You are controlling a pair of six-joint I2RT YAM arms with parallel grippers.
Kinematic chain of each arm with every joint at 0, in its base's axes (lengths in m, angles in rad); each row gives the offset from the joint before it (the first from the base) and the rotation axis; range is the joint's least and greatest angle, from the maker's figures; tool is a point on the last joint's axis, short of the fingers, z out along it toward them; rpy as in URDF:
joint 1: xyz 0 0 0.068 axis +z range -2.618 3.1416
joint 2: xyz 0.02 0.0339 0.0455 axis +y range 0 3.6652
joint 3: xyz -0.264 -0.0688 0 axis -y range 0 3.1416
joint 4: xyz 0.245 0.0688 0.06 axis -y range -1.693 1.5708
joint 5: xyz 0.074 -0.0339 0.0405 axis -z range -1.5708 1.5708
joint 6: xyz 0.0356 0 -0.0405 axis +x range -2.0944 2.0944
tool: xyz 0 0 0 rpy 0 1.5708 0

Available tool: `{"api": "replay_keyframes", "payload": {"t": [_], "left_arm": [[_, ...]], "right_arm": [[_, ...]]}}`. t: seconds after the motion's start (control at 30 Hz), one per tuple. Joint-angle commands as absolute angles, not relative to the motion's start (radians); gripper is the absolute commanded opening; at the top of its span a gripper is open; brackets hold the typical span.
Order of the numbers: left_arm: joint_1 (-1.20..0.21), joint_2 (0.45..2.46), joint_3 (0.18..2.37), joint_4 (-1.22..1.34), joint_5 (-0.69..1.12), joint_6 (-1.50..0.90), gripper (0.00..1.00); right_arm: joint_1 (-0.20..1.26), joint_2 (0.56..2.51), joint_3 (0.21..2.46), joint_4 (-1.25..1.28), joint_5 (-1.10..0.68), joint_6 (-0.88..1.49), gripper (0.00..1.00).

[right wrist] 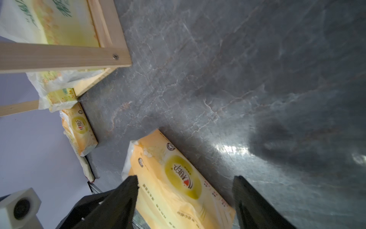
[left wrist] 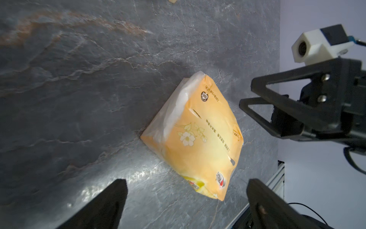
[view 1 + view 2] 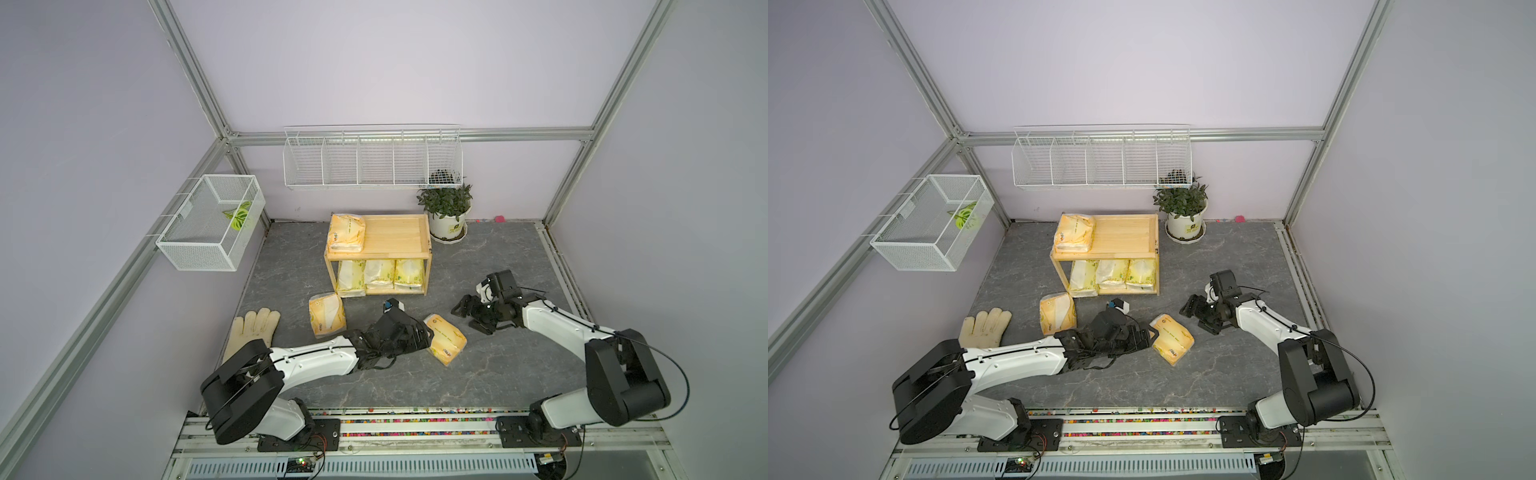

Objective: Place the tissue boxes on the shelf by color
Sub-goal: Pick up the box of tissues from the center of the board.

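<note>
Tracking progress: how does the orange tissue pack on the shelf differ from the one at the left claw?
The shelf pack lies in the top tray, roughly squared with its rim; the claw-side pack lies on the grey table, turned diagonally. Both wear orange-yellow wrap.

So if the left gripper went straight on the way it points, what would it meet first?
The orange-yellow tissue pack on the table, straight ahead of the left gripper's open fingers. The right gripper lies beyond it; how far is unclear.
</note>
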State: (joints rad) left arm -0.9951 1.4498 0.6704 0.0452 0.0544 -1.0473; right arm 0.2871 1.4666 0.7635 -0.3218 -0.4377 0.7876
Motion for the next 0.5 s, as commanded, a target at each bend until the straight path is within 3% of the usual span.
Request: {"api": "replay_keyframes", "payload": {"t": [0.0,0.27,0.47], "left_arm": [[-0.999,1.51,0.705,0.133,0.072,-1.082,1.0],[-0.99,1.601,0.736,0.202,0.09,-1.119,1.0],[-0.951,1.621,0.724,0.243,0.11,-1.132,1.0]], "right_arm": [[0.287,1.431,0.711,-0.29,-0.477,0.782,0.8],[0.315,1.367,0.609,-0.226,-0.527,0.821,0.8],[0.416,1.323,0.546,-0.145,-0.54,0.884,0.8]]}}
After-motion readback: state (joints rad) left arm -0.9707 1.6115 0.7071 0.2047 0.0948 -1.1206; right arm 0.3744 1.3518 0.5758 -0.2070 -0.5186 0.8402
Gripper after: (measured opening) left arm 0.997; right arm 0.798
